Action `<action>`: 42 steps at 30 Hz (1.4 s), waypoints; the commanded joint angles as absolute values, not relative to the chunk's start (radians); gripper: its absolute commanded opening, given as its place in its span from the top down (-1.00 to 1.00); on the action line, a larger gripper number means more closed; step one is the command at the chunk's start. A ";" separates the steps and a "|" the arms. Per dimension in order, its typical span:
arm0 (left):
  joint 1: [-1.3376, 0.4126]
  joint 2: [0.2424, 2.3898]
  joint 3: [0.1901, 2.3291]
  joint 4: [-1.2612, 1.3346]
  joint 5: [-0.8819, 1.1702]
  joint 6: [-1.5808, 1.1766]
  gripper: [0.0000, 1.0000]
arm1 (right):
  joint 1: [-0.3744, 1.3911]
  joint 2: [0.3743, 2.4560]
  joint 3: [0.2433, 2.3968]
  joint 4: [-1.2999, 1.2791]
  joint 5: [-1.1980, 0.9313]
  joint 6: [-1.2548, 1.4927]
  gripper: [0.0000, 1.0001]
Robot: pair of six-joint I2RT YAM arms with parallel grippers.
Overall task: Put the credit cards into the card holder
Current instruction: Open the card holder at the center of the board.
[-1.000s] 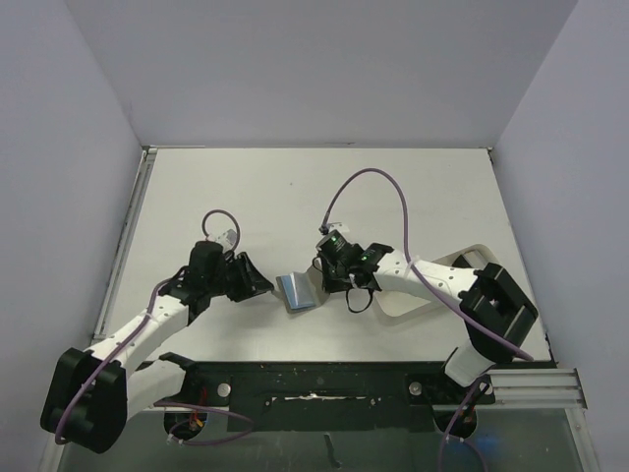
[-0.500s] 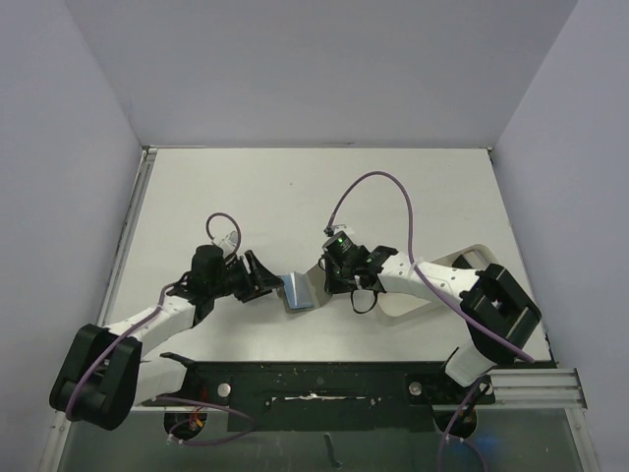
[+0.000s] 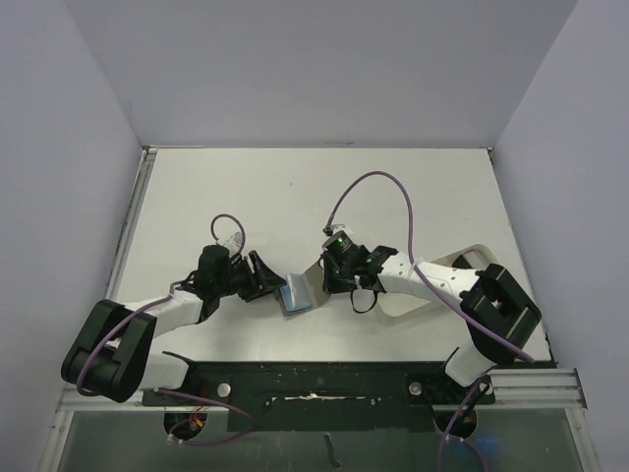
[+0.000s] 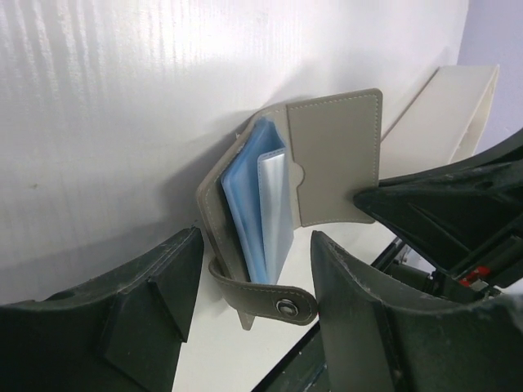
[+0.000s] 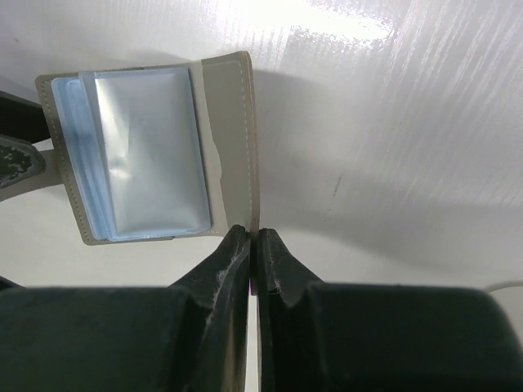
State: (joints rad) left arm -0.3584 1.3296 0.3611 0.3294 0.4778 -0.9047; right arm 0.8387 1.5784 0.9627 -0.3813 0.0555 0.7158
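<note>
So the left jaws just opened about halfway and slid in closer to the card holder (image 3: 297,292). They're gripping nothing, and in the wrist view the clasp end sits between them. The holder lies unfolded on the bench (image 3: 295,187) between the two arms, blue lining up. The right jaws are pinched shut on the edge of its grey flap, same as a second ago. I can't spot any loose credit cards (something pale sits in the pockets, can't tell what), so my guess is it's lining up to grab the holder, not loading yet.

A white oblong tray (image 3: 476,257) lies on the white table (image 3: 295,187), near its right edge.
</note>
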 commanded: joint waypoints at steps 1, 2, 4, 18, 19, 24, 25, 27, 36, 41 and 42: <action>-0.360 1.340 0.385 0.366 0.412 -0.854 -0.06 | 0.836 1.562 0.953 -0.337 0.047 0.714 1.00; -0.360 1.341 0.383 0.364 0.407 -0.849 -0.05 | 0.835 1.566 0.951 -0.335 0.044 0.716 1.00; -0.360 1.343 0.373 0.381 0.412 -0.850 -0.01 | 0.834 1.570 0.947 -0.334 0.041 0.719 1.00; -0.371 1.342 0.313 0.587 0.503 -0.913 0.35 | 0.833 1.578 0.925 -0.308 0.023 0.735 1.00; -0.371 1.338 0.311 0.589 0.504 -0.916 0.45 | 0.832 1.580 0.924 -0.307 0.023 0.734 1.00; -0.371 1.332 0.301 0.595 0.500 -0.926 0.67 | 0.833 1.573 0.919 -0.309 0.026 0.738 1.00; -0.371 1.335 0.299 0.601 0.504 -0.929 0.68 | 0.832 1.569 0.917 -0.309 0.029 0.739 0.99; -0.371 1.345 0.298 0.612 0.510 -0.934 0.67 | 0.834 1.561 0.911 -0.308 0.036 0.743 0.99; -0.376 1.401 0.307 0.662 0.536 -0.950 0.33 | 0.839 1.551 0.899 -0.296 0.030 0.753 0.99; -0.380 1.439 0.301 0.717 0.549 -0.973 0.61 | 0.841 1.544 0.896 -0.296 0.025 0.752 0.99; -0.380 1.443 0.300 0.731 0.555 -0.982 0.70 | 0.841 1.542 0.895 -0.297 0.025 0.752 0.98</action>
State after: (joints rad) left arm -0.3714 1.4231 0.2970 0.6071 0.5068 -0.9604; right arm 0.8364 1.5799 0.9009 -0.3252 0.0402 0.7429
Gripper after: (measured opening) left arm 0.231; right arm 0.050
